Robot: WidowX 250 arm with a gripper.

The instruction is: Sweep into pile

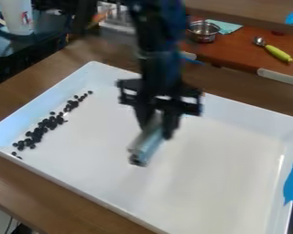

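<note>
Many small black pellets (51, 123) at left in a white rectangular tray (228, 183); black gripper (155, 128), centre, pinching a pale grey-blue bar (148, 142); silver metal pot (204, 34) and yellow-green-handled spoon (277, 53), upper right.

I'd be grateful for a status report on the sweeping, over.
Gripper holding pale tool over white tray. Black beans strung along one side, not piled. Nothing seen between tool and beans.
</note>
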